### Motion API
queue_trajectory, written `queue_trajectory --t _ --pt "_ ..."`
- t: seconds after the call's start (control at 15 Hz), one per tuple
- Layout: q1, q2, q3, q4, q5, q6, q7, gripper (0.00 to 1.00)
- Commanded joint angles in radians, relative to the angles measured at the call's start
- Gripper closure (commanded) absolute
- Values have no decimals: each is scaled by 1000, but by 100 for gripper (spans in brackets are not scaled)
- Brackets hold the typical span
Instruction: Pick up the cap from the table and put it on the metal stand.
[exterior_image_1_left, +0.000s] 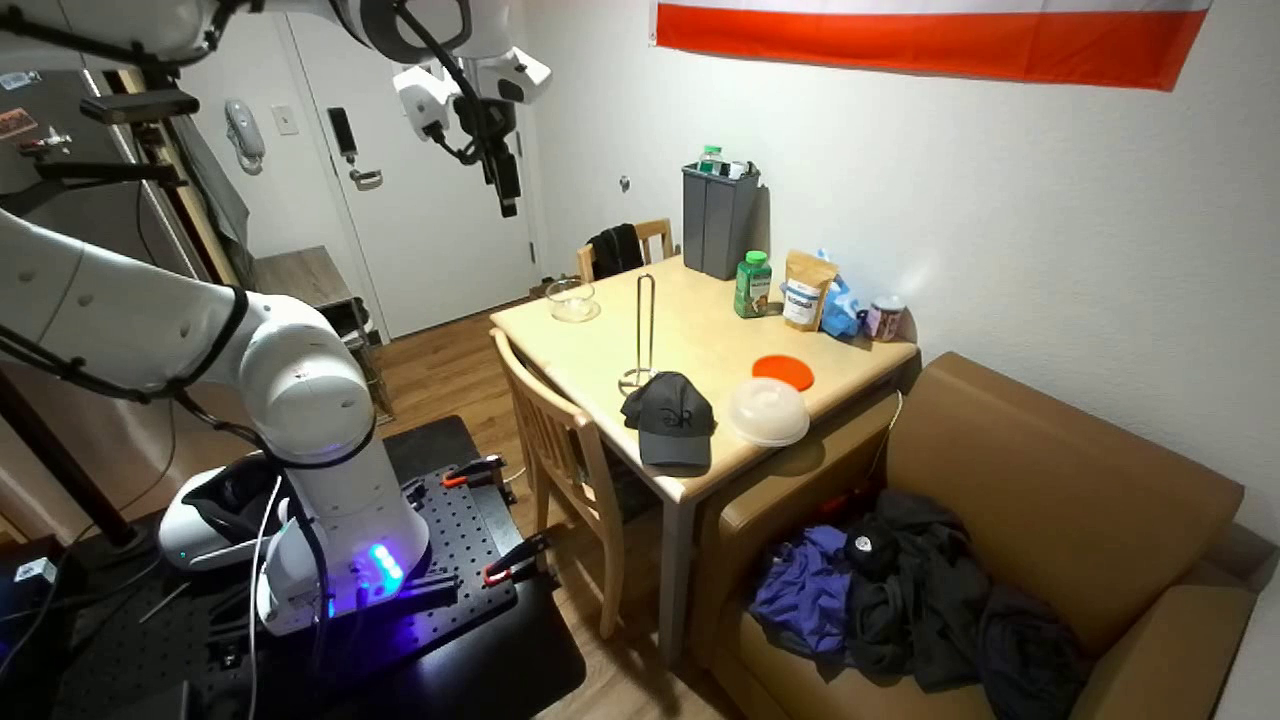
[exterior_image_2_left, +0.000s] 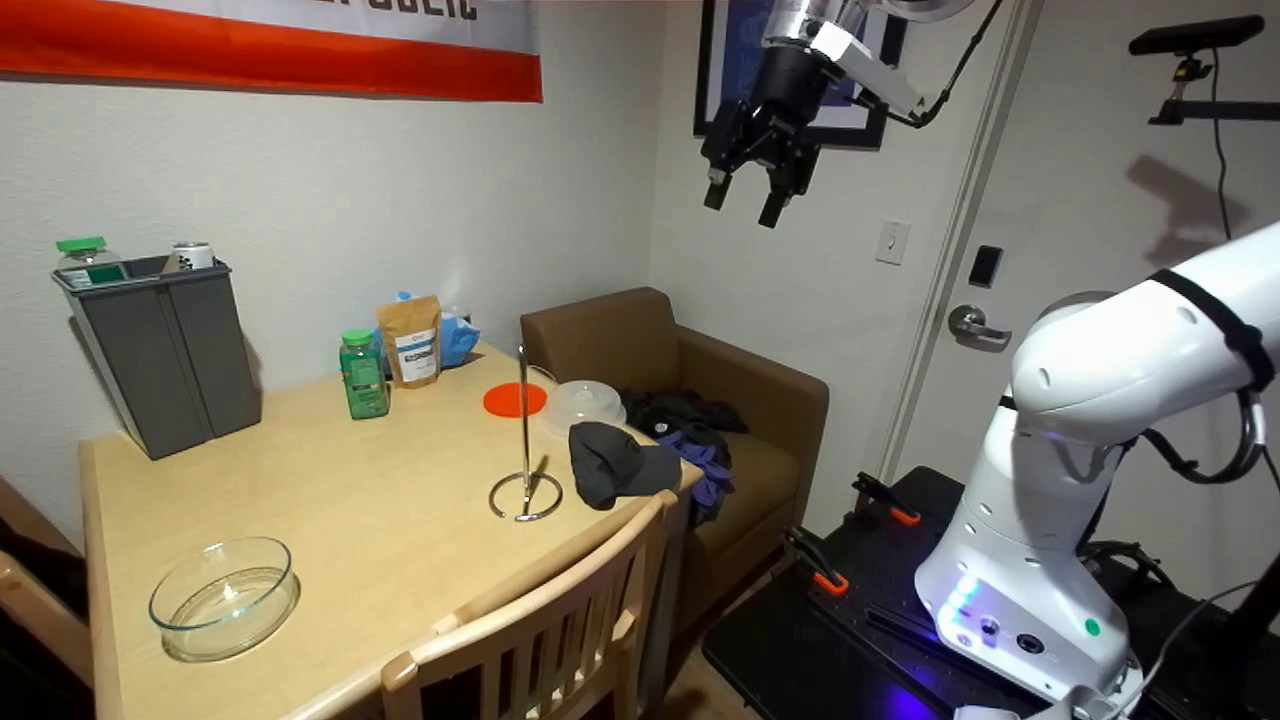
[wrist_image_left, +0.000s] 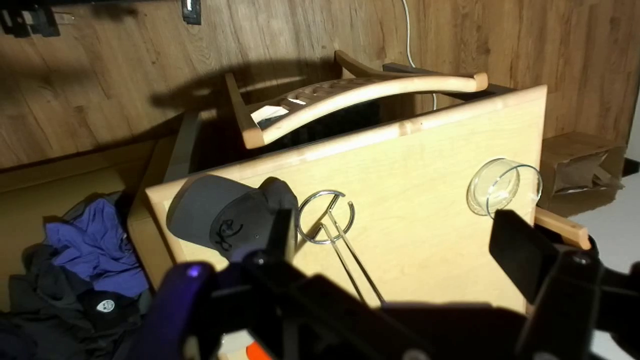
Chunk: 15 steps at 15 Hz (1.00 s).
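Observation:
The dark grey cap (exterior_image_1_left: 675, 415) lies on the wooden table (exterior_image_1_left: 710, 320) near a corner, brim toward the table's edge. It also shows in an exterior view (exterior_image_2_left: 615, 465) and in the wrist view (wrist_image_left: 225, 215). The metal stand (exterior_image_2_left: 525, 430), a thin upright wire loop on a round ring base, is right beside the cap. In the wrist view the stand (wrist_image_left: 357, 257) shows from above, its top hidden behind the gripper. My gripper (exterior_image_2_left: 743, 205) is open and empty, high above the table. In the wrist view its fingers (wrist_image_left: 395, 220) are wide apart, one overlapping the cap's edge in the picture.
A frosted plastic dome (exterior_image_1_left: 770, 412) and a red disc (exterior_image_1_left: 783, 372) lie beside the cap. A glass bowl (exterior_image_2_left: 225, 600), a green bottle (exterior_image_1_left: 753, 285), a pouch (exterior_image_1_left: 806, 290) and a grey bin (exterior_image_1_left: 718, 222) stand on the table. A wooden chair (exterior_image_2_left: 560, 610) and a brown sofa (exterior_image_1_left: 1060, 490) adjoin it.

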<state>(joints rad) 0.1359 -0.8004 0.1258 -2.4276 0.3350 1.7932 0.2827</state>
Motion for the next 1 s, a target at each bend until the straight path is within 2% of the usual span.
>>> queue_trajectory --t 0.0,0.27,0.67,0.93 --pt "-31 89 37 26 38 52 30 0" --pt "-4 277 64 110 76 85 14 0" --pt "-6 618 111 296 7 31 79 0" --pt "2 768 93 374 -35 -7 135 0"
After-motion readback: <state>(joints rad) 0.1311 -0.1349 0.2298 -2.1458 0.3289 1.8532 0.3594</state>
